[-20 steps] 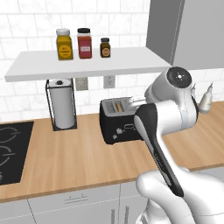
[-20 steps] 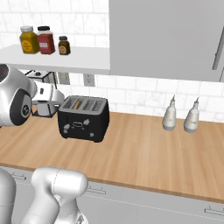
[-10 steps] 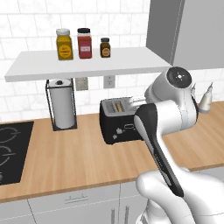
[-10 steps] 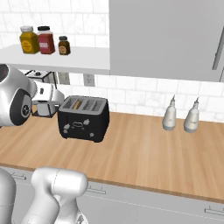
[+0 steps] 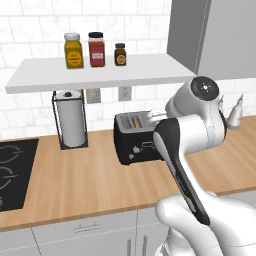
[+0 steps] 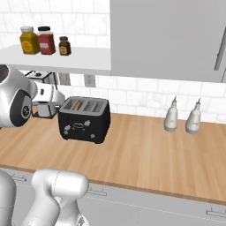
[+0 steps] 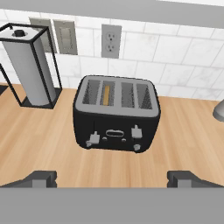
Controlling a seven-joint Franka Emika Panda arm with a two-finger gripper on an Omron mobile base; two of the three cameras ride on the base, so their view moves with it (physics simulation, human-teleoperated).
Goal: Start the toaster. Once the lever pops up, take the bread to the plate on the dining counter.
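Observation:
The black toaster [image 5: 136, 144] [image 6: 84, 121] [image 7: 116, 118] stands on the wood wall counter [image 7: 52, 144] against the tiled wall. A thin golden slice of bread [image 7: 106, 95] [image 6: 78, 105] sits upright in its second slot from the left. Two small light levers [image 7: 93, 139] show on its front. My gripper [image 7: 113, 179] is open and empty. It hangs in front of the toaster and a little above it, pointing at its front, apart from it. The plate and the dining counter are out of view.
A paper towel roll in a black wire holder [image 5: 71, 120] [image 7: 30, 65] stands left of the toaster. A black cooktop [image 5: 12, 170] lies at the far left. Two grey bottles [image 6: 171, 117] stand to the right. A shelf with three spice jars [image 5: 95, 50] hangs overhead.

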